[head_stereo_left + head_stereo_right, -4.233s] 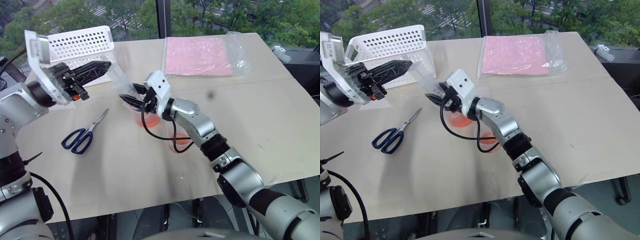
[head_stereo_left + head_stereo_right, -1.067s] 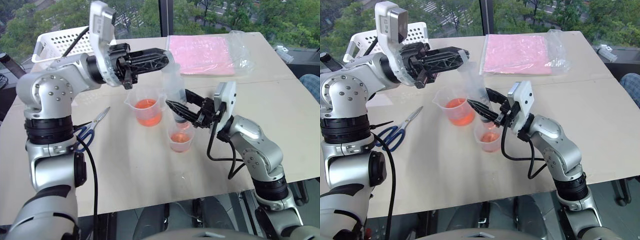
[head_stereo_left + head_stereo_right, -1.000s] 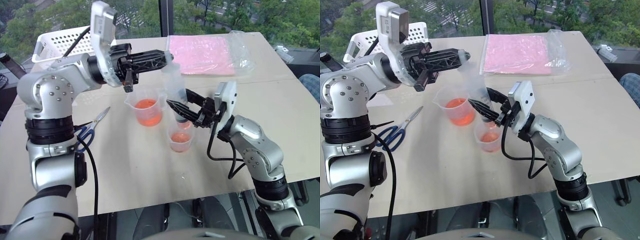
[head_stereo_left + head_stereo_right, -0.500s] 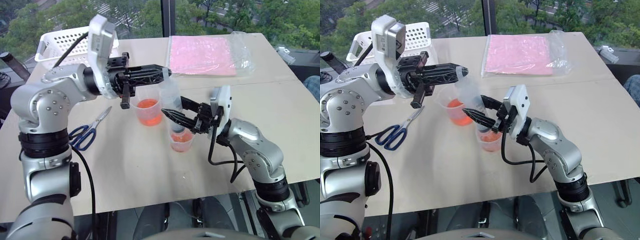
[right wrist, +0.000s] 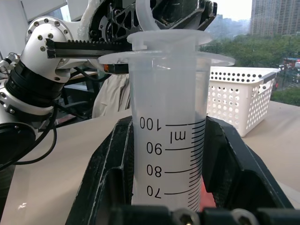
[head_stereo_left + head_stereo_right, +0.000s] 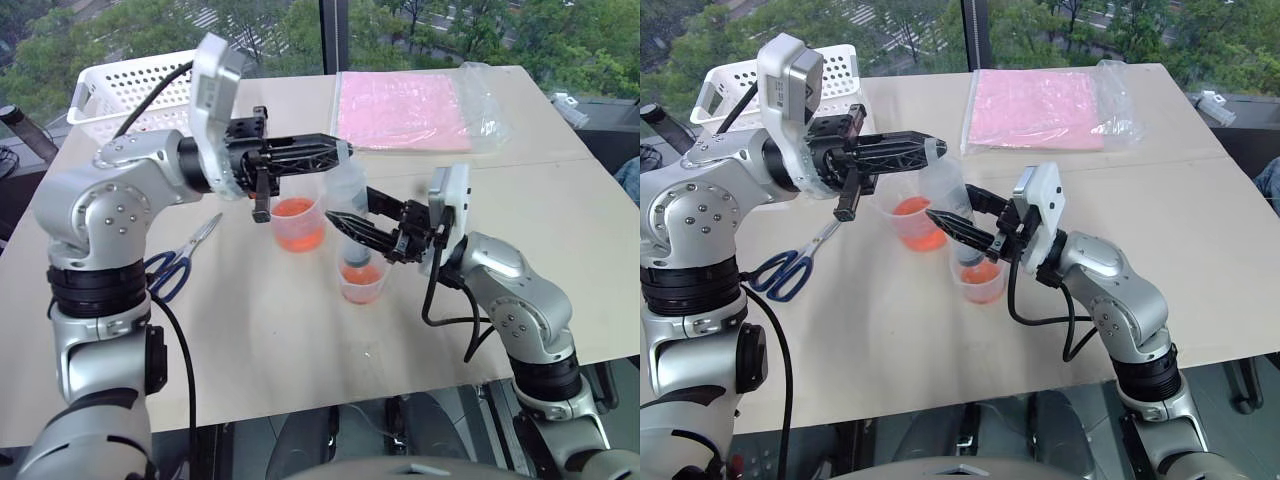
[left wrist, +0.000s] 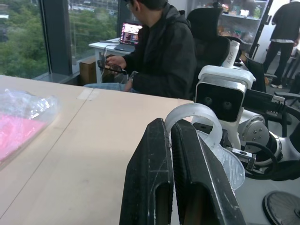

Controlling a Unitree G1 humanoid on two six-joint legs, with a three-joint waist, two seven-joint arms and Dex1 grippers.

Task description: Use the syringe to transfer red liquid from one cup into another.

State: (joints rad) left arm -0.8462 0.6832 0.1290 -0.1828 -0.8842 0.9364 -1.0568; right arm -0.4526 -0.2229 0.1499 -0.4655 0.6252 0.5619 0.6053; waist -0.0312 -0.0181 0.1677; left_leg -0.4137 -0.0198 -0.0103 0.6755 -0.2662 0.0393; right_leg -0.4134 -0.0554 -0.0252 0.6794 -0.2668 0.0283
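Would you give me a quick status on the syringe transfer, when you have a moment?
Right gripper shut on syringe barrel, left gripper shut on its plunger ring. Syringe upright over small cup. Scissors well aside, nothing in the way.

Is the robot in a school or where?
Probably an office or lab upstairs. A person sits by a laptop with office chairs around, trees show far below the window, and the robot works a syringe at a table.

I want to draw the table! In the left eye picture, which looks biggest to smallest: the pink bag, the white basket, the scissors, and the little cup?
1. pink bag
2. white basket, partly hidden by the arm, so close to the bag and unsure
3. scissors
4. little cup

The scissors and cup look near in size.
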